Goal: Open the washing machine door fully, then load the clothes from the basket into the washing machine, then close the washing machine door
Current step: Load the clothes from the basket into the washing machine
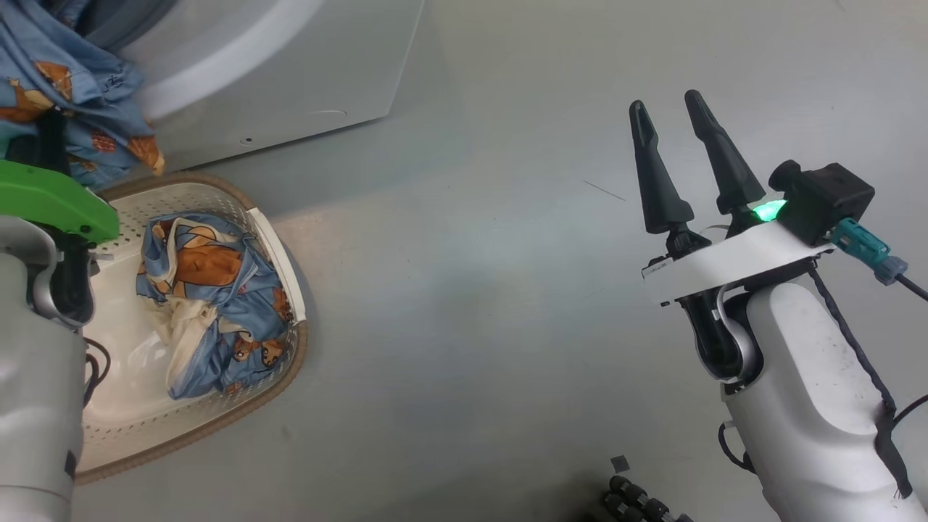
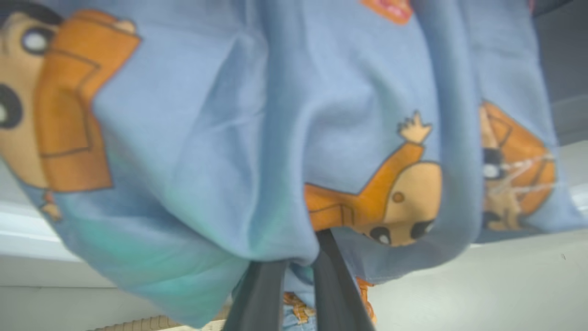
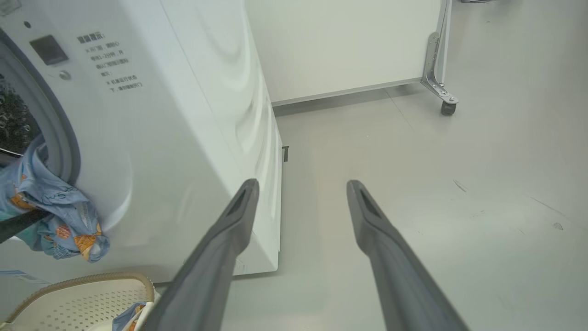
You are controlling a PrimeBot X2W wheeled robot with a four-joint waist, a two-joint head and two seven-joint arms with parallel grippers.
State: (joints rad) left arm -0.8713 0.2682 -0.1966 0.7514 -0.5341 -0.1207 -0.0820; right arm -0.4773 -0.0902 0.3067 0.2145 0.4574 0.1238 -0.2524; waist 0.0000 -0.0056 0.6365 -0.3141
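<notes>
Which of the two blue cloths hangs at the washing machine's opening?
The cloth pinched by the left gripper; the other cloth lies in the basket.

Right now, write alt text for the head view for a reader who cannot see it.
A cream basket on the grey floor at lower left holds crumpled blue cartoon-print clothes. Above it another blue piece hangs by the white washing machine. At right, the right gripper stands open above the floor, fingers pointing up the view.
</notes>
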